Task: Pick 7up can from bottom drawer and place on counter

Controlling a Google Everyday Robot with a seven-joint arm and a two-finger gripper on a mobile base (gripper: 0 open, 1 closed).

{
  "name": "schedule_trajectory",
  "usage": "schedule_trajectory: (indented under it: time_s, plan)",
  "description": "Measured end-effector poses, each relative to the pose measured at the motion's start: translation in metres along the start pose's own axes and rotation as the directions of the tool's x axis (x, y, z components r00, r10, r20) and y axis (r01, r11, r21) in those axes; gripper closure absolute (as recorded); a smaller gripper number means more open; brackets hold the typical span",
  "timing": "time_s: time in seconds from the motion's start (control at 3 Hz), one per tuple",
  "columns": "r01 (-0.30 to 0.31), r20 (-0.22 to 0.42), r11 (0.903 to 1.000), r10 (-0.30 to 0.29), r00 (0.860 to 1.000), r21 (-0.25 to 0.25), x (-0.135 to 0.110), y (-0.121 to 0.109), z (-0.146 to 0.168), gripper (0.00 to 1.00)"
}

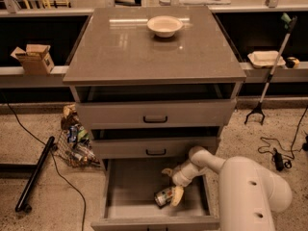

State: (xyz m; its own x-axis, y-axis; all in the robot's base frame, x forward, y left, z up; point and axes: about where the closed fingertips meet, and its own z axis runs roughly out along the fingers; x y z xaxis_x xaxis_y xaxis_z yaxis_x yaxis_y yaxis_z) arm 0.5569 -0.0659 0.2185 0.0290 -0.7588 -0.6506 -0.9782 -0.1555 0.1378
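- Lying on its side, the 7up can [164, 197] rests on the floor of the bottom drawer [126, 189], toward 5 o'clock from the floor's middle and close to the drawer front.
- The gripper [172, 184] hangs inside the drawer at about 1 o'clock from the can. Its two cream fingers [177, 195] are spread wide apart; the lower one touches the can's right end and the upper one points to 10 o'clock, clear of the can. Nothing is clamped between them.
- The white arm [248, 189] reaches in from 4 o'clock over the drawer's right wall.
- The bottom drawer is pulled fully out; the two drawers above, each with a black handle [155, 120], stand slightly ajar.
- The counter [125, 52] tops the cabinet, with a cream bowl [164, 26] near its 12 o'clock edge.
- At 9 o'clock a cardboard box [32, 59] sits on the pale ledge; at 3 o'clock a white tray [265, 58] lies beside a leaning grabber tool [272, 76].
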Motion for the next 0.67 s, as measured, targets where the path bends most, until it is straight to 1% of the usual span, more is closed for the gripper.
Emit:
schedule_trajectory:
  time_s: [0.33,0.67]
  plan:
    - [0.054,0.016,0.9985,-0.054,0.998,0.008,0.019,-0.011,0.018,0.0]
    - [0.085,0.009,0.9962,-0.085,0.996,0.018,0.035,-0.016,0.033,0.0]
